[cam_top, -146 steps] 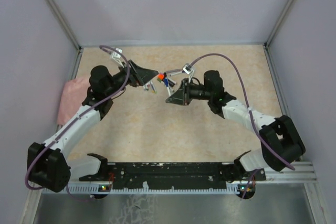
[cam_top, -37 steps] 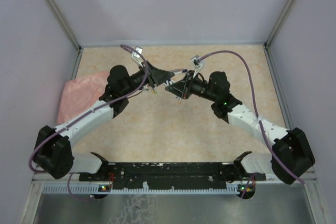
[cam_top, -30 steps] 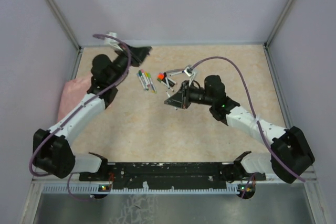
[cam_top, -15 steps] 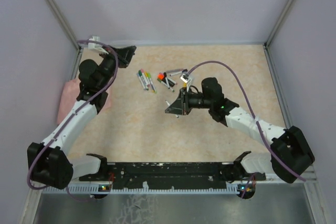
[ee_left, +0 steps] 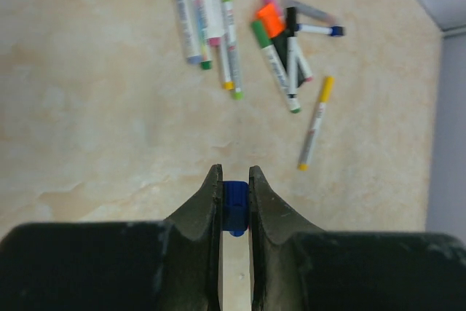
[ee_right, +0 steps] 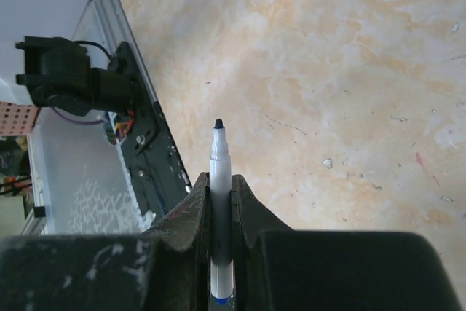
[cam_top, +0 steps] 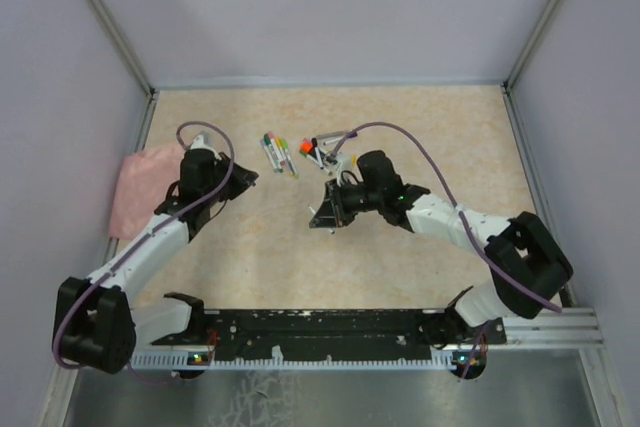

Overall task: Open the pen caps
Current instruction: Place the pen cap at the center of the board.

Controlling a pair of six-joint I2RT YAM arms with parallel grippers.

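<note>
Your left gripper pinches a small blue plastic pen cap between nearly closed jaws, near-left of the scattered pile of slim white marker pens. Your right gripper is clamped on the white-grey barrel of an uncapped pen, dark tip bare, just near-right of that pile. With cap and barrel apart, the job now is probably setting both down: lower each close to the beige speckled table before spreading the jaws, as the stubby cap would likely roll, and keep them on the near side of the pile, clear of pens left to open.
</note>
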